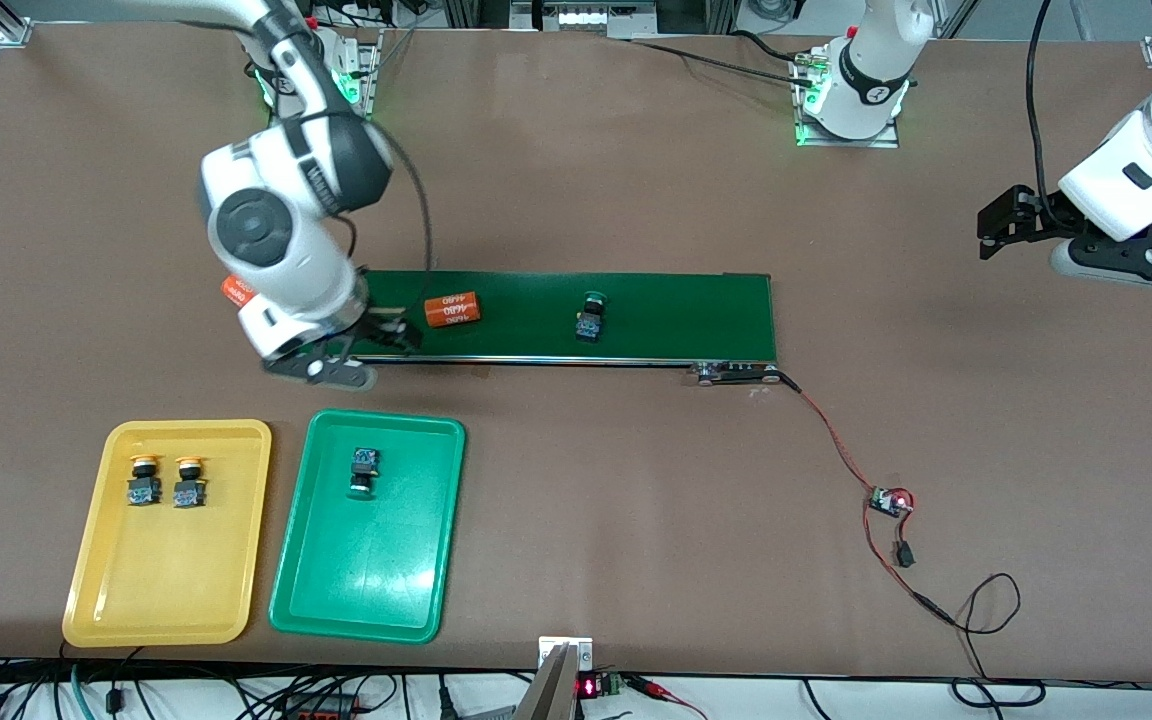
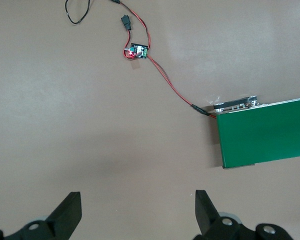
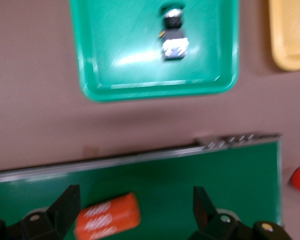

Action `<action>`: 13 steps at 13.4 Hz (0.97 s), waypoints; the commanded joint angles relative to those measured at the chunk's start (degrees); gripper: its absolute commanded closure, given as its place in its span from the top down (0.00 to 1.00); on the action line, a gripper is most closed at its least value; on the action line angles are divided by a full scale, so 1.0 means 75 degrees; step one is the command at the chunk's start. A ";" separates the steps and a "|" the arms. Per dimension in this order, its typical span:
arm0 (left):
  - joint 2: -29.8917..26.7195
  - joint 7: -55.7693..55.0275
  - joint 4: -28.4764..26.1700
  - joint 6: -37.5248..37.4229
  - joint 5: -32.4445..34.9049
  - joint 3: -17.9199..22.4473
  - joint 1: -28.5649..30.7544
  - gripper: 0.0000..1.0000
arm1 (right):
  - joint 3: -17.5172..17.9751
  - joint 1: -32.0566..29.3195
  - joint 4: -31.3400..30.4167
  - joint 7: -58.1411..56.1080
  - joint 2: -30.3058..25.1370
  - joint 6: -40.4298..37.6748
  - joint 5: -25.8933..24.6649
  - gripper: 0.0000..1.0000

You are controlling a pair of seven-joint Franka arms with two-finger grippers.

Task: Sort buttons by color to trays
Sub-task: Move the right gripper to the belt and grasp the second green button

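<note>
You have three buttons already sorted: two yellow-capped ones (image 1: 166, 482) sit in the yellow tray (image 1: 96, 590), and one green-capped button (image 1: 364, 470) lies in the green tray (image 1: 406, 600), both trays near the table edge closest to the front camera, toward the right arm's end. The last green-capped button (image 1: 590, 317) stands on the conveyor belt (image 1: 696, 315), about at its middle.

The right gripper (image 1: 376, 335) hangs over the belt end, jaws apart and empty, with an orange cylinder (image 1: 452, 310) just beside it. Be careful: it could close on this cylinder instead of the button. A second orange cylinder (image 1: 236, 291) lies just off that belt end.

The left gripper (image 1: 998, 228) waits with jaws apart over bare table, toward the left arm's end.

Only the left wrist view shows the belt's small controller board (image 2: 138, 51) closely; the right wrist view misses the remaining button.
</note>
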 commanded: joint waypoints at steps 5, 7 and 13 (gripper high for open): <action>0.0044 0.0122 0.0072 -0.0007 -0.0064 -0.0027 -0.0011 1.00 | 0.0442 0.0733 -0.0371 0.0960 0.0039 0.0222 0.0113 1.00; 0.0044 0.0122 0.0072 -0.0007 -0.0064 -0.0039 -0.0011 1.00 | 0.0442 0.1037 -0.0347 0.1486 0.0191 0.0374 0.0113 1.00; 0.0044 0.0122 0.0072 -0.0007 -0.0064 -0.0039 -0.0011 1.00 | 0.0489 0.1366 -0.0300 0.2681 0.0554 0.0913 0.0113 1.00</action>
